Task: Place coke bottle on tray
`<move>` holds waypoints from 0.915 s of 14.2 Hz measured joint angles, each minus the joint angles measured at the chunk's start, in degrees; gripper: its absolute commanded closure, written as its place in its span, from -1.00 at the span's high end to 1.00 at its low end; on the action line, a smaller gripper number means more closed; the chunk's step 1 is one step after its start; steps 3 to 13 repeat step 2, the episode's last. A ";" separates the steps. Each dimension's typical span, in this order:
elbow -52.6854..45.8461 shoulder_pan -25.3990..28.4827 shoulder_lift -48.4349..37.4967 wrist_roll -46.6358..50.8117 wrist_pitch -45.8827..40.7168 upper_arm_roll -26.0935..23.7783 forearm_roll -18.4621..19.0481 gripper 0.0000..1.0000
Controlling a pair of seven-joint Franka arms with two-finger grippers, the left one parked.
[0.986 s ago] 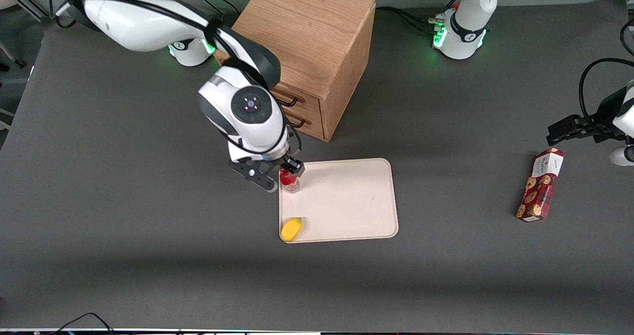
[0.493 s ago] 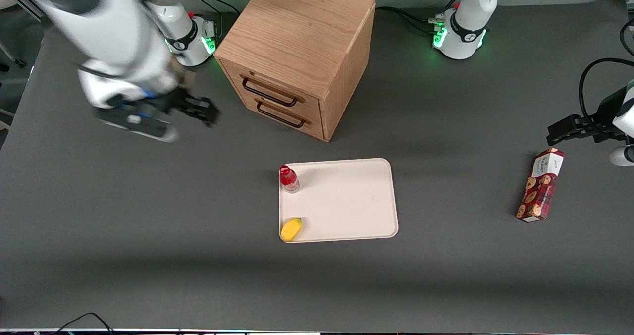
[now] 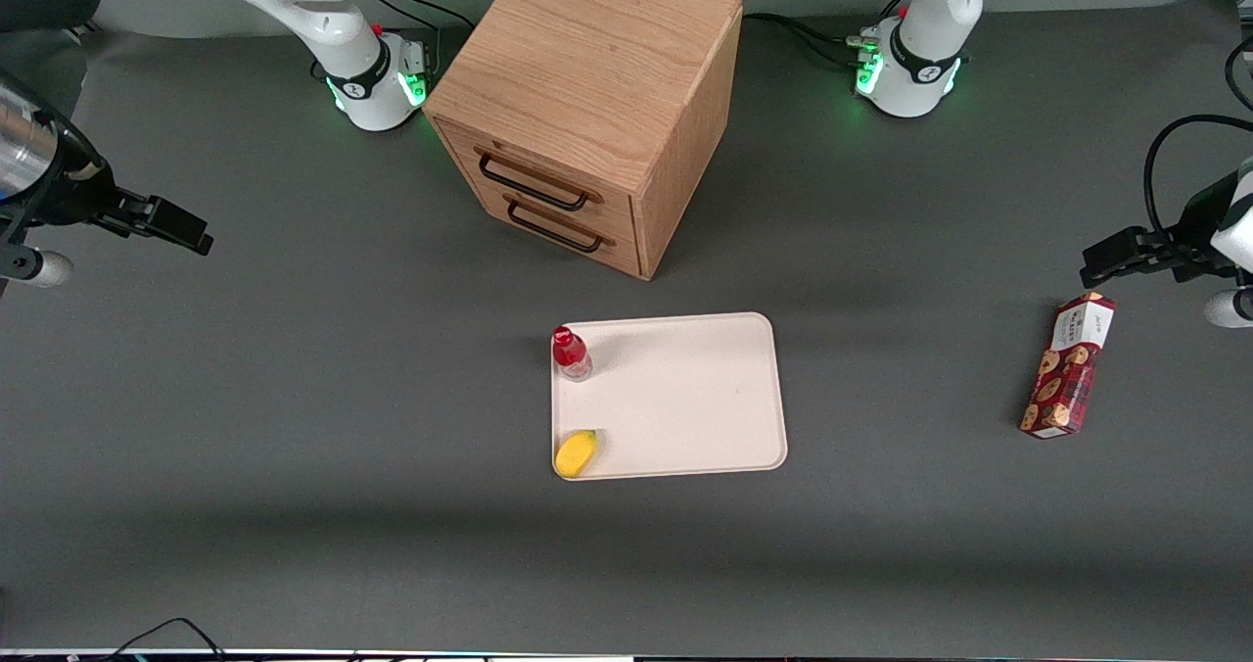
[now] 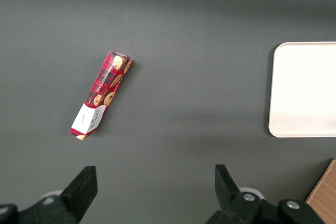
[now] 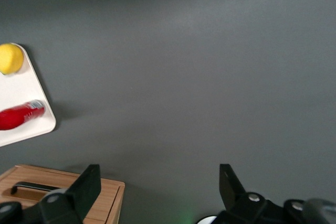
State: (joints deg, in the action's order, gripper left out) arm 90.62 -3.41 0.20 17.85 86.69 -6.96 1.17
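Note:
The coke bottle [image 3: 571, 354] is a tiny red bottle with a red cap. It stands upright on the pale beige tray [image 3: 685, 398], in the tray's corner nearest the wooden cabinet and the working arm's end. The right wrist view also shows the bottle [image 5: 18, 115] on the tray [image 5: 16, 90]. My gripper [image 3: 116, 249] is open and empty. It hangs high at the working arm's end of the table, well away from the tray. Its two black fingers [image 5: 84, 187] stand wide apart with nothing between them.
A yellow lemon-like fruit [image 3: 576, 452] lies on the tray's corner nearest the front camera. The wooden drawer cabinet [image 3: 587, 104] stands farther from the camera than the tray. A red cookie box [image 3: 1069, 364] lies toward the parked arm's end.
My gripper let go of the coke bottle, rose and swung away to the working arm's end of the table. The bottle stays upright on the tray.

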 measured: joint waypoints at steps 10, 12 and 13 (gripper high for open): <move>0.46 0.75 -0.72 -0.01 0.77 -0.06 -0.03 1.00; 0.46 0.75 -0.72 -0.01 0.77 -0.06 -0.03 1.00; 0.46 0.75 -0.72 -0.01 0.77 -0.06 -0.03 1.00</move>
